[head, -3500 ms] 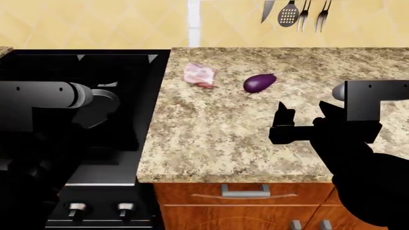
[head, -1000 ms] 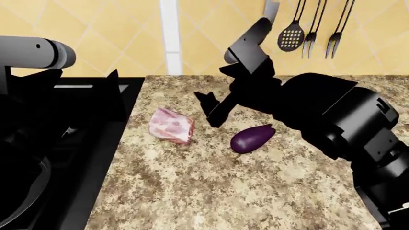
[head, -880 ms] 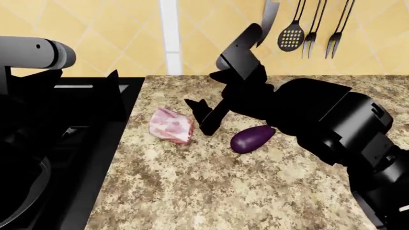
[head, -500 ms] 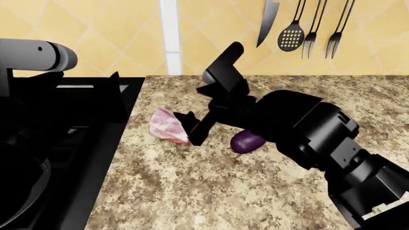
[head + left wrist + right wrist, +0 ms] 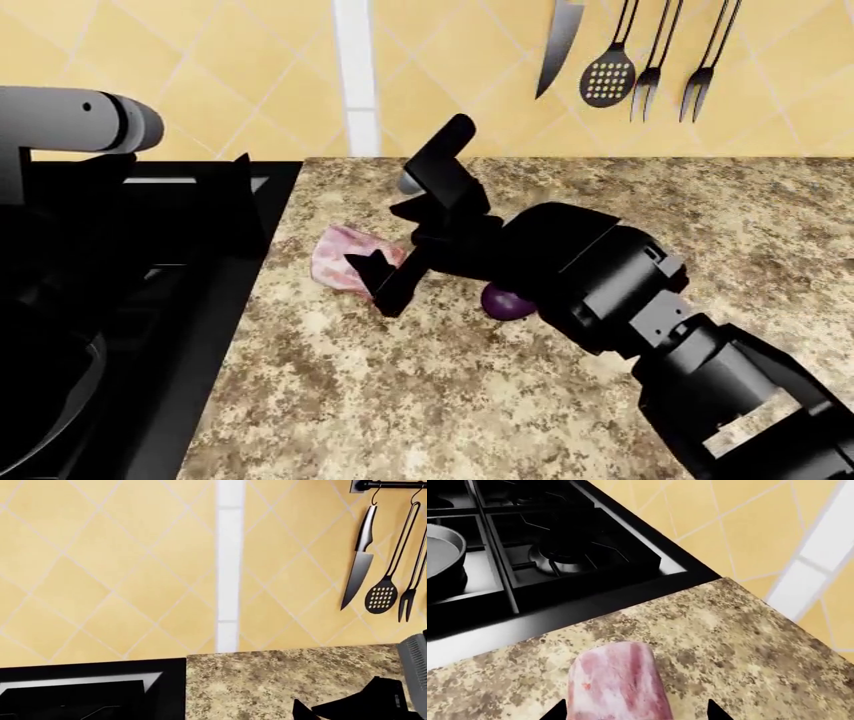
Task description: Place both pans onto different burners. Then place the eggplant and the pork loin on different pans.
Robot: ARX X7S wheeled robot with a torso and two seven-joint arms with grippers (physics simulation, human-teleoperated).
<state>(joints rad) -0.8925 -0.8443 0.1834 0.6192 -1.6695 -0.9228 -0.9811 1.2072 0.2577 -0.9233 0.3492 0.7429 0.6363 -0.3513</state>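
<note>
Since the pork loin (image 5: 619,682) lying on the counter (image 5: 441,400) beside the stove (image 5: 147,270) looks soft, slick and fairly light, I'd say the right tool (image 5: 383,265), spread open around it, should pinch its flat sides mid-block so it won't squirt out.

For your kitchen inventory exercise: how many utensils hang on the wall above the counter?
4: a knife, then a slotted spoon, then two forks side by side, all above the granite counter beyond the right arm. More may hang outside the frame.
</note>
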